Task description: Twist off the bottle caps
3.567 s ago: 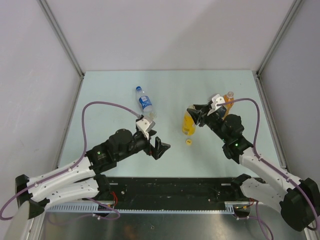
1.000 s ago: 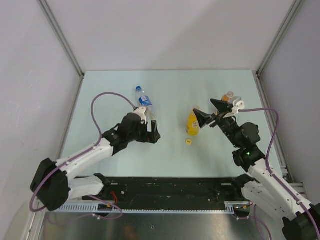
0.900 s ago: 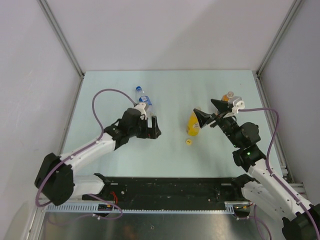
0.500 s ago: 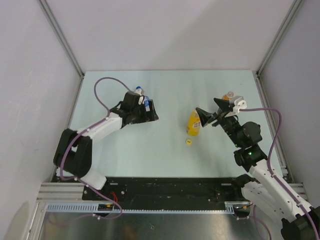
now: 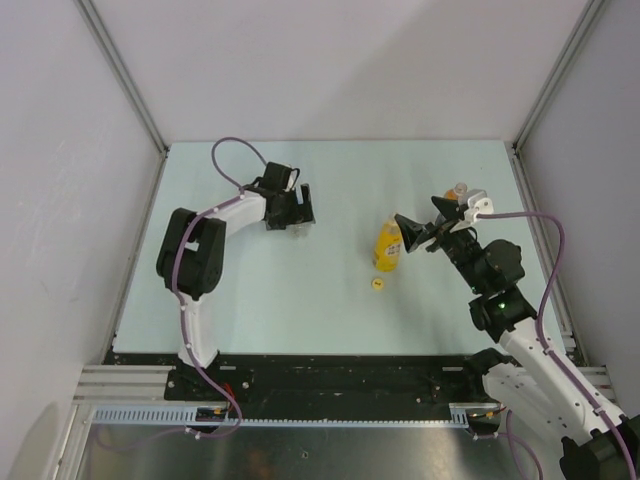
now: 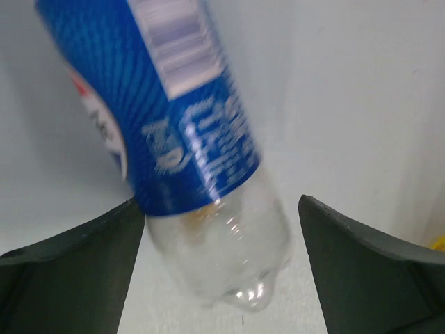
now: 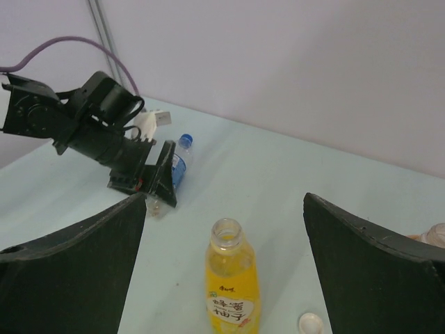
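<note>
The left end effector (image 6: pixel 221 203), fingers apart, straddles the clear bottle (image 6: pixel 188 125), seemingly without contact; the right end effector (image 7: pixel 224 197) is spread wide, with the uncapped yellow bottle (image 7: pixel 231 292) just ahead.

The left arm (image 5: pixel 232 212) and right arm (image 5: pixel 545 375) are white shells with black joints, a purple cable (image 5: pixel 232 148) trailing behind the black left hand (image 5: pixel 292 218) and right hand (image 5: pixel 422 222), whose fingers (image 7: pixel 76 271) are broad dark wedges
</note>
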{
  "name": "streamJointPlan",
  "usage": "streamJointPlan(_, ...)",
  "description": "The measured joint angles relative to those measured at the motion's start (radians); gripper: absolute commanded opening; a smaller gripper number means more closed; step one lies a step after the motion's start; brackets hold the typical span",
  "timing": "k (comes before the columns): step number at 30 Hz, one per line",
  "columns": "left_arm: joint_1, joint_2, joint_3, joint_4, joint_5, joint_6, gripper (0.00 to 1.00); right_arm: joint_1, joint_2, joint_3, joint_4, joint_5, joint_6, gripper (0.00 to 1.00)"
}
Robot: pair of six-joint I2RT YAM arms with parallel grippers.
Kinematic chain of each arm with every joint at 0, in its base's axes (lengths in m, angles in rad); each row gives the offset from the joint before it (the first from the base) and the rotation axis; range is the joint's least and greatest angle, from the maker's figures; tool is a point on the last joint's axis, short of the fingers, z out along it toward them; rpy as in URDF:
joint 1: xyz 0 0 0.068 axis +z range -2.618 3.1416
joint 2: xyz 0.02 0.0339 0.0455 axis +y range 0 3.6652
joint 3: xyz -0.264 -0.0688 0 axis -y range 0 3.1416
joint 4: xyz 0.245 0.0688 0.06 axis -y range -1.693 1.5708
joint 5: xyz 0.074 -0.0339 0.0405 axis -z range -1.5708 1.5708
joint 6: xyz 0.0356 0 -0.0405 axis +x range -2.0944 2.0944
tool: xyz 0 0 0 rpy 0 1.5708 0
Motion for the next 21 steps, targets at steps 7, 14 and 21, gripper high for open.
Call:
streamJointPlan(7,0.004,0.077,0.098,-0.016,0.008,0.051,0.58,-0.004,0.035,0.082,-0.094,-0.022,0.010,0.99)
streamJointPlan(14,0.014,0.054,0.053,0.018,0.057,0.085,0.52,-0.004,0.080,0.144,-0.168,-0.070,0.071,0.99)
streamJointPlan(21,-0.004,-0.092,-0.108,-0.041,0.091,0.119,0.52,-0.004,0.177,0.249,-0.247,-0.121,0.171,0.99)
